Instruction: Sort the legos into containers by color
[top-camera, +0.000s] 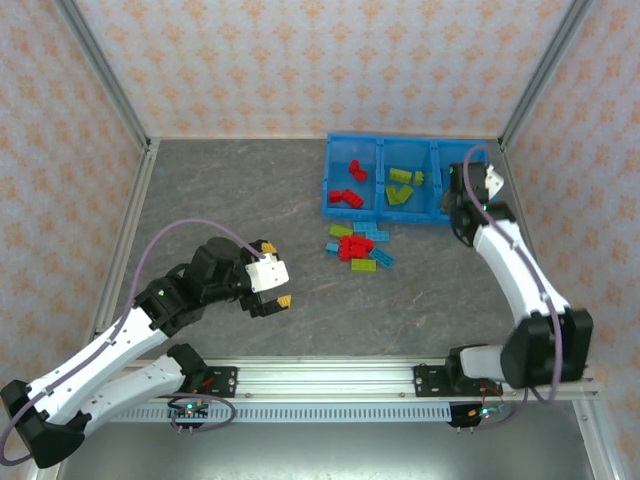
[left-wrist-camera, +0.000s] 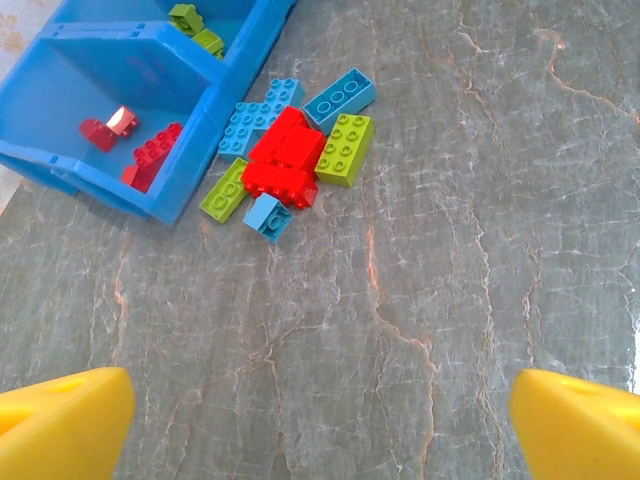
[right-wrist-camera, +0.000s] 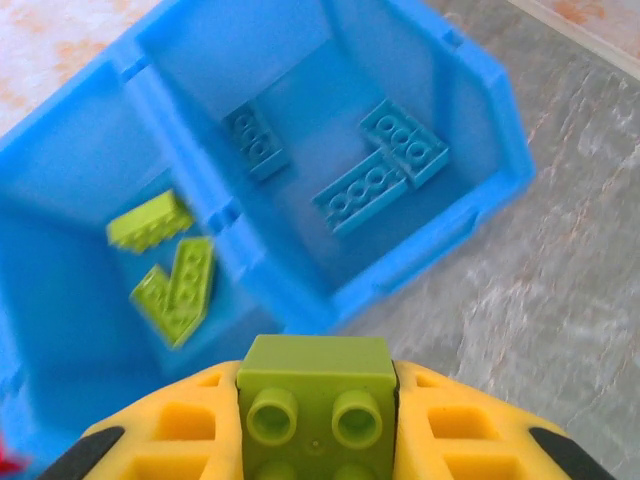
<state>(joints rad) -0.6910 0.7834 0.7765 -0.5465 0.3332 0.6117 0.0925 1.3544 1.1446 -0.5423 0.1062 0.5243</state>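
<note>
Your right jaws are clamped on a yellow-green brick (right-wrist-camera: 318, 372). Its two round studs face the wrist camera, and it sits between the right pads (right-wrist-camera: 190, 440), which are yellow and moulded in a grid of cells. At 12 o'clock from that brick you have the bin (right-wrist-camera: 300, 300), bright blue, smooth plastic, with straight square walls.

The right compartment (right-wrist-camera: 480, 110), toward 1 o'clock, holds three light-blue bricks (right-wrist-camera: 375, 180): one lies alone and two touch in an L. The middle compartment (right-wrist-camera: 60, 260), toward 10 o'clock, holds yellow-green bricks (right-wrist-camera: 180, 285), slightly blurred. From above, the left compartment (top-camera: 340, 165) holds red bricks (top-camera: 347, 196), and your right arm (top-camera: 510, 270) reaches over the bin's right end.

Your left jaws stand wide apart. The left pads (left-wrist-camera: 60, 425) show as yellow wedges at 7 and 5 o'clock of the wrist view, with only the desk (left-wrist-camera: 480, 250) between them. The desk is grey and stone-patterned with pale veins.

At 11 o'clock from those jaws lies the pile (left-wrist-camera: 285, 160) of loose studded bricks. Red ones are in the middle, with yellow-green and light-blue ones touching around them, just beside the bin's front wall. From above, the pile sits at 6 o'clock of the left and middle compartments.
</note>
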